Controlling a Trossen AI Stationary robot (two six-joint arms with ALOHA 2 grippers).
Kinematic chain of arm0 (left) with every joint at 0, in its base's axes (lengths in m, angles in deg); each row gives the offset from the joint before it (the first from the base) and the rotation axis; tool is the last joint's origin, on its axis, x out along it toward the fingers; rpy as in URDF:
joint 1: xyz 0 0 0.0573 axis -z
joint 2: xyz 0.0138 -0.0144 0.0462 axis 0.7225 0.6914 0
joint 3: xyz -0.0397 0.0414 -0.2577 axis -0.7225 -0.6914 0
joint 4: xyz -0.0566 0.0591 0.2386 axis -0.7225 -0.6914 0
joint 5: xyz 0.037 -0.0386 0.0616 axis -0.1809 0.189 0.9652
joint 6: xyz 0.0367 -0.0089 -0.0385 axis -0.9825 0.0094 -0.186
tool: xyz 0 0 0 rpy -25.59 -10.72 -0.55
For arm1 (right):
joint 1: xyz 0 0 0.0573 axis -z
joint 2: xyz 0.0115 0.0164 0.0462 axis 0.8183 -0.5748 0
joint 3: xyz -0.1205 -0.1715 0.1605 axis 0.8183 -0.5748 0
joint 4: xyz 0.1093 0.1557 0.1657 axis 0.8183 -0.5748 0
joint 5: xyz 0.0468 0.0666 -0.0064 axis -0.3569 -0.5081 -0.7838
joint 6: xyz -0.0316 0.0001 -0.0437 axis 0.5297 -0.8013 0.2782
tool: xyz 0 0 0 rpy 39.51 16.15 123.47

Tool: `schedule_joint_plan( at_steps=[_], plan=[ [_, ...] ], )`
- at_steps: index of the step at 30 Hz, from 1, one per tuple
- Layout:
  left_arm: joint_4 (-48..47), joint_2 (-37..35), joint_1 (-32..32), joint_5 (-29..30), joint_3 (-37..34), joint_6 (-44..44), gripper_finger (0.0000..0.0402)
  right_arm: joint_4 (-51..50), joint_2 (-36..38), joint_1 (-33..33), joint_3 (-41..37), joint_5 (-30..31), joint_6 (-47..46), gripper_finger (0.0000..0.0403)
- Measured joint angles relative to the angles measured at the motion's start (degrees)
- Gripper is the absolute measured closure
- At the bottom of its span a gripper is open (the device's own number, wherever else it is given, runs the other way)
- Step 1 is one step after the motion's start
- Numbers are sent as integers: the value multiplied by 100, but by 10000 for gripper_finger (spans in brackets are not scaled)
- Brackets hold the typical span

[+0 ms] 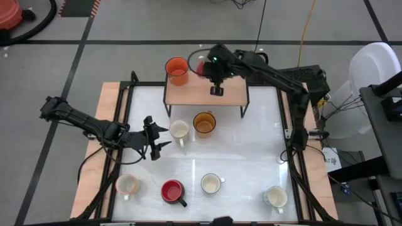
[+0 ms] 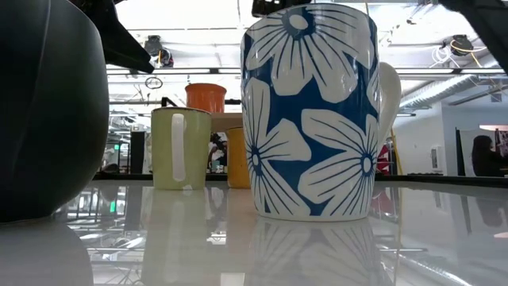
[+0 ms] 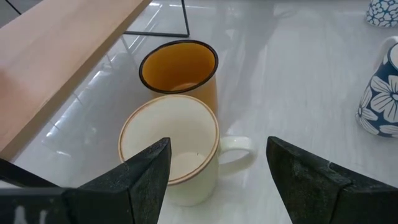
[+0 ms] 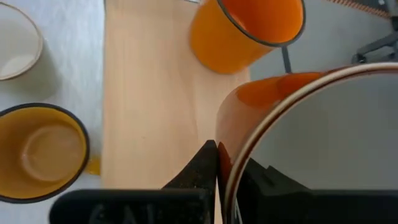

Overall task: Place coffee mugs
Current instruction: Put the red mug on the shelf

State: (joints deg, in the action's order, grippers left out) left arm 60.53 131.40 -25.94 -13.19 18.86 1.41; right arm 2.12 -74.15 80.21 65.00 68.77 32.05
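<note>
A wooden shelf (image 1: pixel 231 95) stands at the table's far side, and an orange mug (image 1: pixel 177 70) sits upright on its left end. My right gripper (image 1: pixel 217 81) is over the shelf, shut on a red mug (image 4: pixel 298 124) with a pale inside. My left gripper (image 1: pixel 160 139) stands open just left of a cream mug (image 3: pixel 171 143), its fingers apart from the mug. An amber mug (image 3: pixel 180 68) stands just right of the cream one. Both rest on their bases. My right gripper pinches the red mug's wall at the rim (image 4: pixel 222 163), one finger (image 4: pixel 202 165) outside and one inside the mug. The fingers slant down from the table's right and far side. The mug hangs tilted below them over the shelf, beside the orange mug.
Along the near edge stand a cream mug (image 1: pixel 127 185), a red mug (image 1: pixel 173 191), a blue-flowered mug (image 2: pixel 313 111) and a white mug (image 1: pixel 275 196). The shelf's right half (image 4: pixel 149 93) is bare wood. The shelf has black wire legs (image 1: pixel 245 112).
</note>
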Motion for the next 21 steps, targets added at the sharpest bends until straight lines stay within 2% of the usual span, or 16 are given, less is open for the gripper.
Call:
schedule_joint_plan(
  at_steps=[6,13,21],
  plan=[
    [-2,2,0,0,0,-55,133,-21,-332,274,154,-393,82,387],
    [-3,4,-4,0,0,-87,133,-9,-464,392,154,-474,227,387],
    [-3,4,-4,0,0,-101,133,145,-462,396,140,-1106,290,387]
  ],
)
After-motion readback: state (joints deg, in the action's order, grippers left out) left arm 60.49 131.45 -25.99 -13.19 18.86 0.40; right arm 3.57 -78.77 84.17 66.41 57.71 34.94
